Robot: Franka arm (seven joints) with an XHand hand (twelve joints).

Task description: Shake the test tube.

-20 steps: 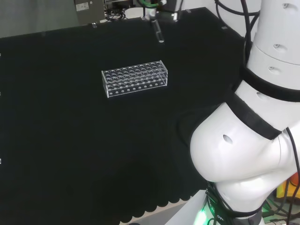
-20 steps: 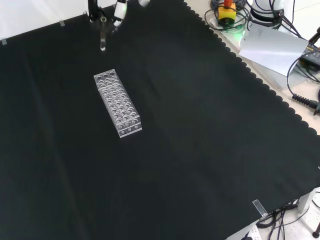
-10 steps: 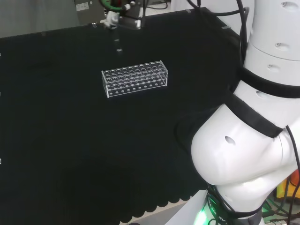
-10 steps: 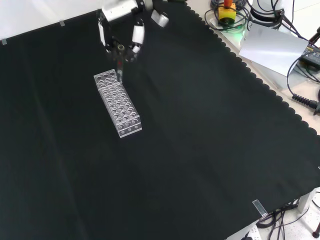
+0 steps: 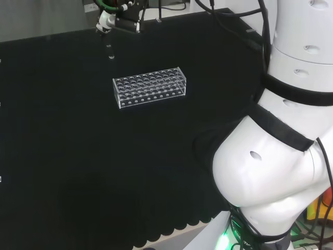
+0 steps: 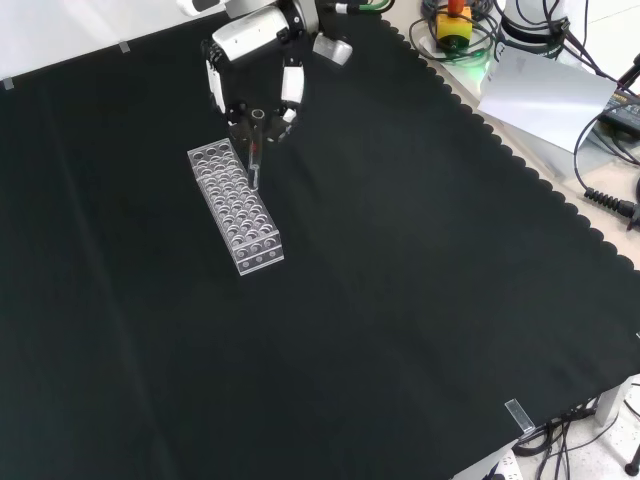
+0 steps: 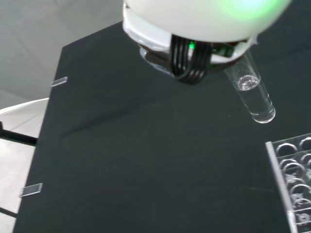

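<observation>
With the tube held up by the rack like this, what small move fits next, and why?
Probably a short sideways swing back, away from the rack. The hand holds the test tube clear above the cloth, in no rack hole, so shaking seems underway.

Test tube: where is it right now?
The test tube hangs from the hand, held off the cloth; in the front view it overlaps the far end of the clear tube rack.
</observation>
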